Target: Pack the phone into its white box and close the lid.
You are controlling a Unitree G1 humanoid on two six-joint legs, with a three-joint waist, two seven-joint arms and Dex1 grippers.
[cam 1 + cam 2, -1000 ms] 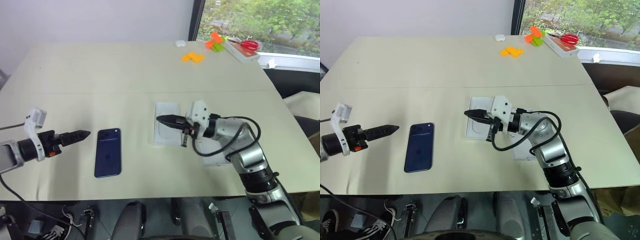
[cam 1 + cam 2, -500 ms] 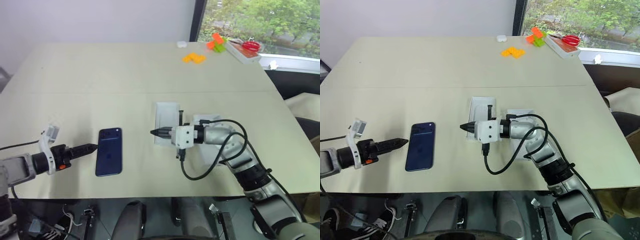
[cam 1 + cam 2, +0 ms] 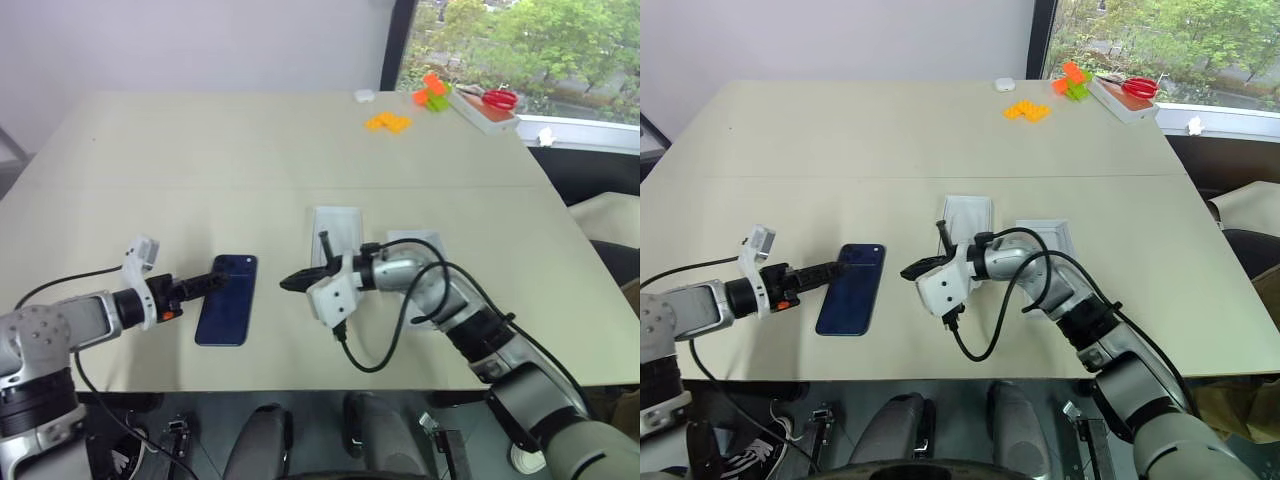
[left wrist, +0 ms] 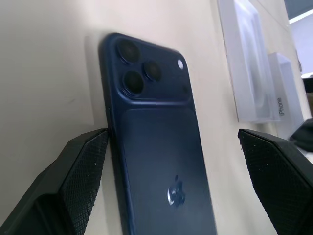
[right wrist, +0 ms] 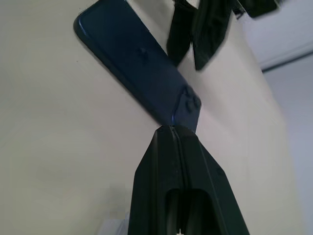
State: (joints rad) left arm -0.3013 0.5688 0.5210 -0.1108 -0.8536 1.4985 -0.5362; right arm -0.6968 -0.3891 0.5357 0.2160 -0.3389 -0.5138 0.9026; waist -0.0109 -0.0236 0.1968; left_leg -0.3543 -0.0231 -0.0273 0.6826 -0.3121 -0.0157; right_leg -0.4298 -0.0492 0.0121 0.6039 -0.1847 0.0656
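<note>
My left gripper (image 3: 222,279), fingers spread wide, sits at the phone (image 3: 228,298)'s left edge, lower left of frame; its long axis runs up-frame. My right gripper (image 3: 288,283), pinched together, points at it from the right, farther off.

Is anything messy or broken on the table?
Nothing looks broken or spilled. The phone lies flat, back side up, on the table, not yet packed. The white box sits apart from it. A few orange blocks lie loose at the far edge.
</note>
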